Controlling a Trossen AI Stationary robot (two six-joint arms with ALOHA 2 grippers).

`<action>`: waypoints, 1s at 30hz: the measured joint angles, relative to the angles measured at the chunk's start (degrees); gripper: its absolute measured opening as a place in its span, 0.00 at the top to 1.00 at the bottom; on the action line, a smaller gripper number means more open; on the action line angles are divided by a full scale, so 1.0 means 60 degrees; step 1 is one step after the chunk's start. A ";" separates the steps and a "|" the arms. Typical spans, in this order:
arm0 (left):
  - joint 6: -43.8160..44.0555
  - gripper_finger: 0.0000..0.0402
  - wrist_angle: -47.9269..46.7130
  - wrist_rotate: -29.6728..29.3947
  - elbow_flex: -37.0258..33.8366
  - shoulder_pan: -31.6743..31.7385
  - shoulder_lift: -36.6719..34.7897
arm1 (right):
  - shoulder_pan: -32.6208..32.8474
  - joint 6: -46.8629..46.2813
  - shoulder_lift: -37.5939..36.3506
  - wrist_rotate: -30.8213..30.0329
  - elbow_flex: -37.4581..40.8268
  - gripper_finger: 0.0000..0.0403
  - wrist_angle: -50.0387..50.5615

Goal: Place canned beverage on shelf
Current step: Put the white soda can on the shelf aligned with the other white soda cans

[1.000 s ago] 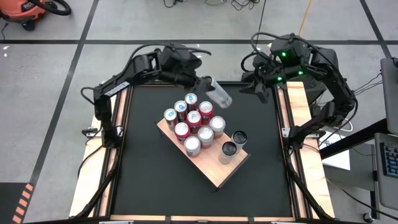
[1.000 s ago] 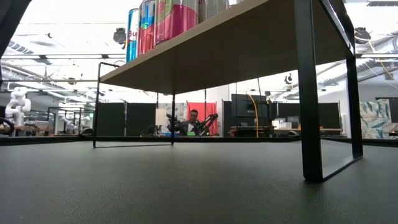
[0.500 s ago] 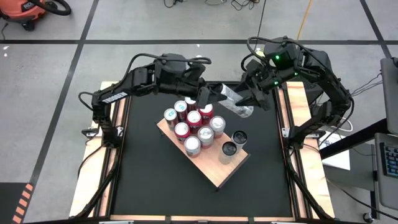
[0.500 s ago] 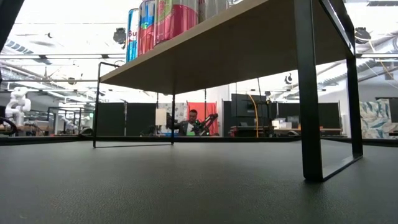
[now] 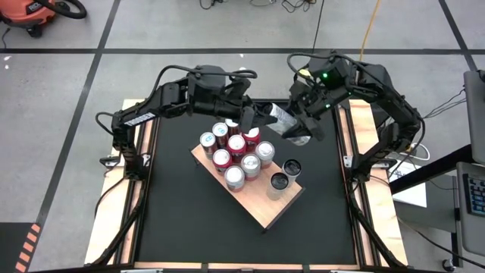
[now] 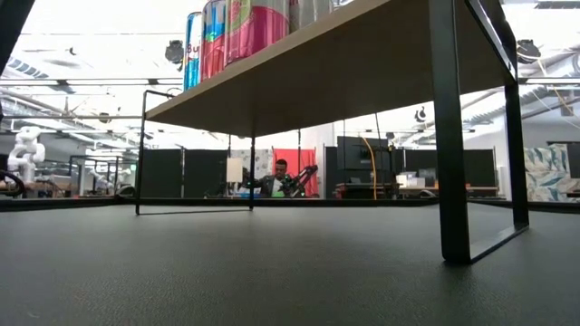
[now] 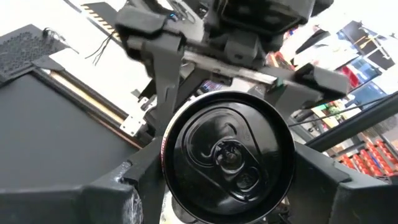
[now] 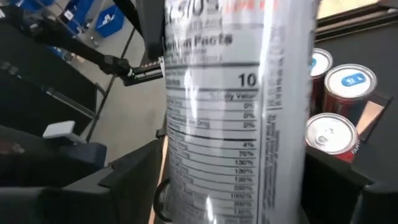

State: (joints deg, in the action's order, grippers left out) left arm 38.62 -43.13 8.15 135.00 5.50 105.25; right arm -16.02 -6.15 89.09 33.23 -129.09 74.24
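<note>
Two pincers [image 5: 258,117] [image 5: 301,125] around one tilted can [image 5: 282,121]

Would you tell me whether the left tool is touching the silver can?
Touching: in the left wrist view, the left tool grips the can from both sides.

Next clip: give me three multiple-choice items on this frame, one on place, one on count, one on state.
1. Where is the silver can?
A. Standing on the shelf
B. In the air between the left tool and the right tool
C. On the floor

2. How many dark-topped cans stand on the shelf?
A. Two
B. Five
C. None

3. How does the silver can lie?
A. Upright
B. Crushed flat
C. On its side

Key: 1 B, the high view shows it held between both arms; 2 A, two dark tops stand side by side apart from the pale-topped cluster; 3 C, its long side shows from above.
</note>
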 joint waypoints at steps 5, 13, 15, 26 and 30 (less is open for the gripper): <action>-0.0061 0.39 0.0065 0.0114 0.0000 -0.0011 -0.0007 | 0.0067 0.0171 0.0117 0.0423 -0.0001 0.32 -0.0226; -0.0262 0.37 0.0068 0.0083 0.0000 -0.0004 -0.0007 | 0.0059 0.0223 0.0147 0.0571 0.0002 0.47 -0.0271; -0.0467 0.32 0.0075 -0.0043 0.0000 -0.0066 -0.0007 | 0.0059 0.0279 0.0147 0.0579 0.0002 0.46 -0.0295; -0.0844 0.02 0.1243 -0.1287 0.0000 -0.0131 -0.0404 | 0.0063 0.0092 0.0172 0.0803 0.0006 0.43 -0.0756; -0.1456 0.02 0.1308 -0.2466 0.0004 -0.0435 -0.1002 | 0.0067 -0.0284 0.0095 0.0798 0.0006 0.43 -0.1324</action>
State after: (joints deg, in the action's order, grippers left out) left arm 29.88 -35.28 -6.64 135.02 2.89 99.24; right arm -15.62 -7.85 89.66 38.02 -129.05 66.30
